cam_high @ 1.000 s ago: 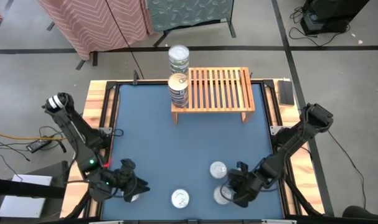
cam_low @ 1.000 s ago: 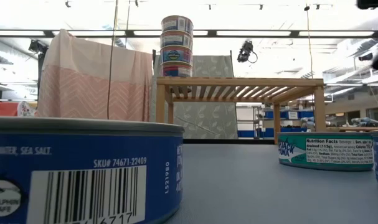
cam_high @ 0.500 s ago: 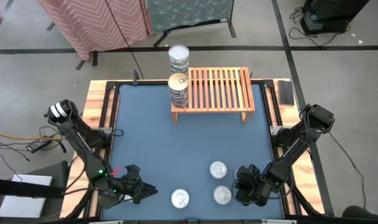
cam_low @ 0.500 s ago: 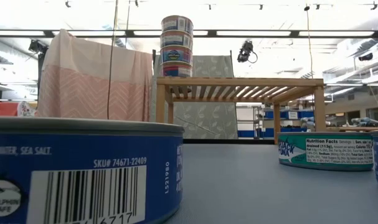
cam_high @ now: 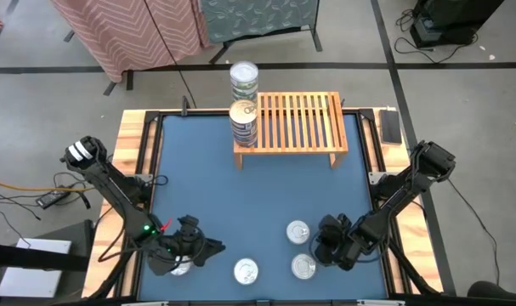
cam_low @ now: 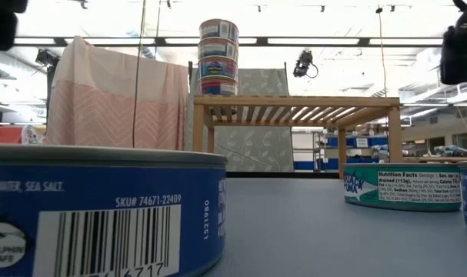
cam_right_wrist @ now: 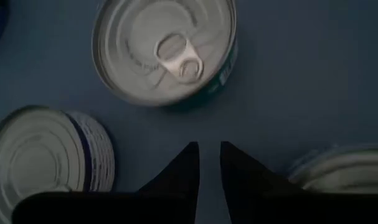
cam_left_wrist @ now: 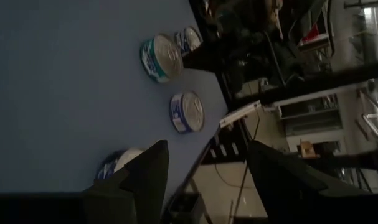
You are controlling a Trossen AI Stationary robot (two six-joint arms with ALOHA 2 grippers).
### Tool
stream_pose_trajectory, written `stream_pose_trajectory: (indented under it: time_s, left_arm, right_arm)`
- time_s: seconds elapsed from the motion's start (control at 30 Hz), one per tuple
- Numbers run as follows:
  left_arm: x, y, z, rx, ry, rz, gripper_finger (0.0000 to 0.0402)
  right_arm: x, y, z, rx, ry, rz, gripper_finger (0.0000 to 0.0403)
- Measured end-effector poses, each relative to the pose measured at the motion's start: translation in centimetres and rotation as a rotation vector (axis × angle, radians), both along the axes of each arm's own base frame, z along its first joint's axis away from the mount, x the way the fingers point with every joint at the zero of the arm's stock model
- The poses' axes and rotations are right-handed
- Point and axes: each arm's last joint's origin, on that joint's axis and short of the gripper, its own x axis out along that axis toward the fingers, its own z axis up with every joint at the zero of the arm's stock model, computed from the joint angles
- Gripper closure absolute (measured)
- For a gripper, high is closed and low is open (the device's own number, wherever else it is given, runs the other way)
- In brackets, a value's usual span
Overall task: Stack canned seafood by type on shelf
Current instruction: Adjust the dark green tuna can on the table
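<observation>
The blue-topped bench (cam_high: pixel 240 195) filled the middle of the high view, and at its upper edge stood the light-wood slatted shelf (cam_high: pixel 300 119). On the shelf's left end rose a stack of cans (cam_high: pixel 244 121), with a second stack (cam_high: pixel 244 81) just above it in the frame. Both dark arms reached in from the sides toward the lower part of the frame. The left pincer (cam_high: pixel 198 252) hung at lower left with its fingers (cam_left_wrist: pixel 145 177) spread apart and nothing between them; a can (cam_high: pixel 180 267) lay right under that arm. The right pincer (cam_high: pixel 324 245) sat at lower right, its fingers (cam_right_wrist: pixel 185 165) drawn nearly together on nothing, just above the blue surface. Three loose silver-topped cans lay at the lower centre: one (cam_high: pixel 297 231) just left of the right pincer, one (cam_high: pixel 303 267) below it, and one (cam_high: pixel 246 271) between the two arms.
</observation>
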Motion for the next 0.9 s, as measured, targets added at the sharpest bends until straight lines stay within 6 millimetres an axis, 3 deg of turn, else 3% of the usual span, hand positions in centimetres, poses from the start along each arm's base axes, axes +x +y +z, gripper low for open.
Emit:
stream_pose_trajectory:
  time_s: [0.27,0.47,0.9]
  left_arm:
    - [1.5,1.9,-0.2,0.029,0.011,0.098,0.0178]
    - [2.7,3.3,-0.2,0.029,0.014,0.162,0.0178]
    - [3.3,3.9,-0.4,0.054,0.081,0.05,0.0178]
  right_arm:
    - [0.8,0.3,0.9,-0.066,-0.057,0.053,0.0332]
    - [0.9,0.0,1.4,-0.041,0.043,0.049,0.0332]
    - [3.5,-1.3,1.8,0.007,-0.007,0.088,0.0332]
